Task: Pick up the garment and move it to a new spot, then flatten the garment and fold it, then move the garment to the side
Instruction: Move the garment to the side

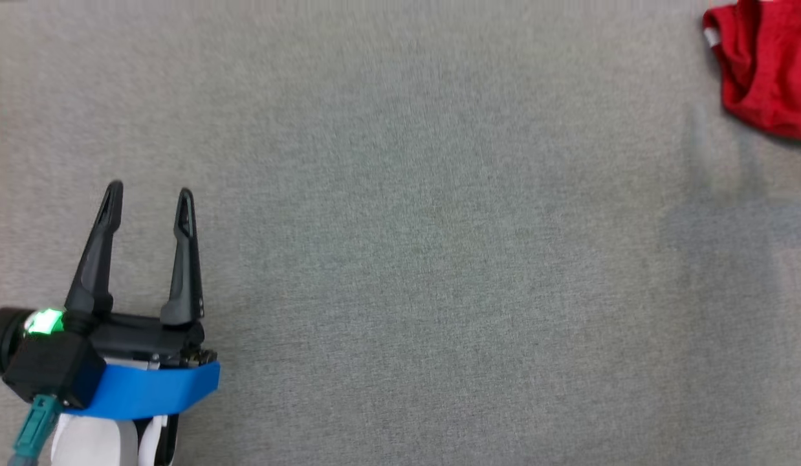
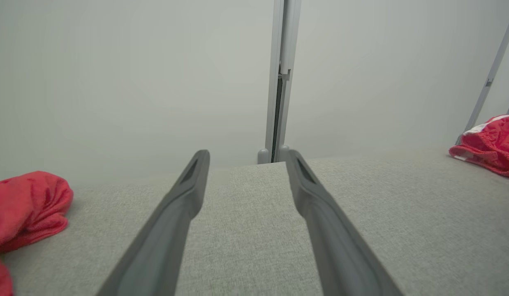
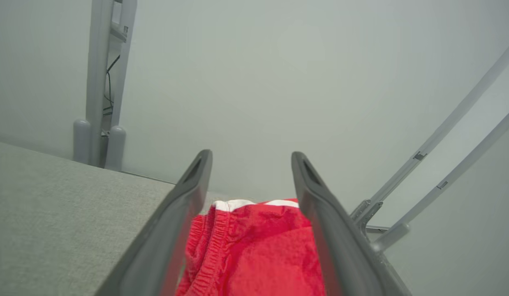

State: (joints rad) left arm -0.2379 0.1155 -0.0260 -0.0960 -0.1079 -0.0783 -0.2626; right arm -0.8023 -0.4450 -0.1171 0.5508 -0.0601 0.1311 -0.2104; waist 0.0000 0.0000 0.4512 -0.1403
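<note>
Bench: grey woven cloth was seen stretched across the bench (image 1: 400, 259), with a faint shadow towards its right side.
Background: a pale wall was seen behind the far edge. It was broken by an upright grey post (image 2: 279, 82), and slanted grey struts (image 3: 443, 164) were seen at the right of the right wrist view.
Garment: the red garment (image 1: 766, 71) was found crumpled on the bench at the upper right corner of the head view, cut off by the frame edge. White trim was shown along one border.
Left jaws: they were held open at the lower left of the head view, well apart from the garment. Nothing was gripped by the two dark fingers (image 1: 96, 252), and bare bench cloth was seen between them.
Left wrist markings: a blue band (image 1: 148, 388) and a lit green light (image 1: 46, 321) were noted.
Right jaws: they were spread wide in the right wrist view. The garment's gathered waistband was framed between the fingers (image 3: 172, 230), and whether it was touched could not be told.
Other cloth: a second red cloth (image 2: 24, 209) was seen bunched at the left of the left wrist view, well apart from the garment.
</note>
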